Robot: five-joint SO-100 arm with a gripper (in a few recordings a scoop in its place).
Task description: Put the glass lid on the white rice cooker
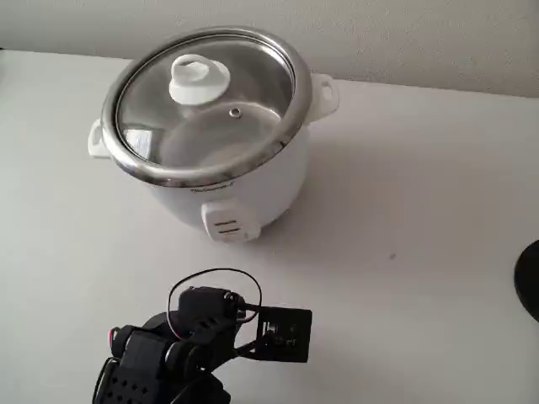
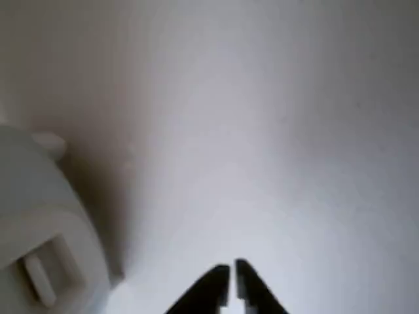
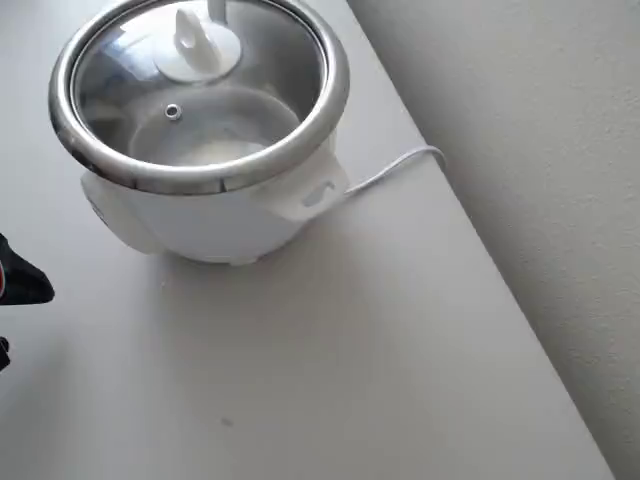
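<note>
From my station, the round clear glass lid with its thin metal rim and white centre knob sat on top of the squat white rice cooker, its rim resting all the way round the cooker's top edge in the fixed view, and I saw the same in the overhead view. A small steam vent showed just beside the knob. The cooker stood on the pale white table near the wall, its thin white cord trailing toward the table edge. My black arm was low in the fixed view, well apart from the cooker. In the wrist view the black gripper hovered over bare table, its fingertips almost touching, with only a thin slit between them and nothing held; the cooker's front switch panel lay off to the left.
</note>
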